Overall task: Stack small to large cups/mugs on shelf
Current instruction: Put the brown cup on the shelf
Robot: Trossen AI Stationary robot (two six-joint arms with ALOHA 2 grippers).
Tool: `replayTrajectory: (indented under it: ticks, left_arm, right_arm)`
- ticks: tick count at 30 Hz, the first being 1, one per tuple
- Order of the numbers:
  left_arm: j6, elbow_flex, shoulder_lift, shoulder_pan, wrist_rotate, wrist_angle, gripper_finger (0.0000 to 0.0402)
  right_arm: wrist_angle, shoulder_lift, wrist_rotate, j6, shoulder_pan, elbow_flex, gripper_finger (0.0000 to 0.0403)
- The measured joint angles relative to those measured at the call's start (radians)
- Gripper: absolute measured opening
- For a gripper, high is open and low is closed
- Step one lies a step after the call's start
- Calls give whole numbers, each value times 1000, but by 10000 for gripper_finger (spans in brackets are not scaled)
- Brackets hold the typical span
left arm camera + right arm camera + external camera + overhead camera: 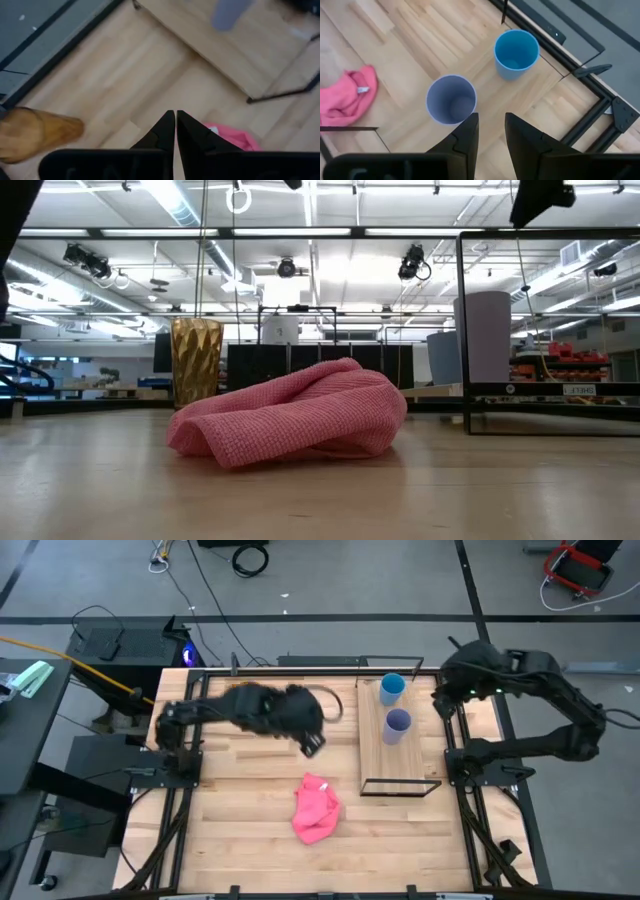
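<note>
A light blue cup (392,688) and a lavender cup (397,725) stand upright, side by side, on the far part of the wood shelf (400,765), as the right wrist view shows (516,53) (451,99). The amber cup (196,360) stands upright on the table behind the pink cloth. It also shows in the left wrist view (35,132), and my left arm hides it in the high view. My left gripper (312,743) is shut and empty above the table, left of the shelf. My right gripper (491,132) is open and empty, above the shelf's right side near the two cups.
A crumpled pink cloth (316,807) lies on the table near the shelf's near left corner. The shelf's thin black frame (402,788) rises around the board. Bare tabletop (250,830) lies toward the near edge.
</note>
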Motion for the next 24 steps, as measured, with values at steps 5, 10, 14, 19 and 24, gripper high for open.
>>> replayTrajectory:
  ticks: [5, 10, 14, 19, 24]
  left_arm:
    - [61, -11, -74, 106, 2, 1, 16]
    - [98, -74, -143, 255, 98, 0, 17]
    - [161, -170, -194, 392, 216, 1, 27]
    - [237, -327, -244, 561, 352, -1, 39]
    - [335, -476, -262, 672, 411, 0, 52]
  right_arm:
    - [-6, -70, 0, 0, 0, 0, 103]
    - [-27, -107, 0, 7, 0, 0, 101]
    - [-45, -112, 0, 27, 0, 0, 101]
    - [-51, -101, 0, 25, 0, -1, 101]
    - [-51, -98, 0, 66, 0, -1, 101]
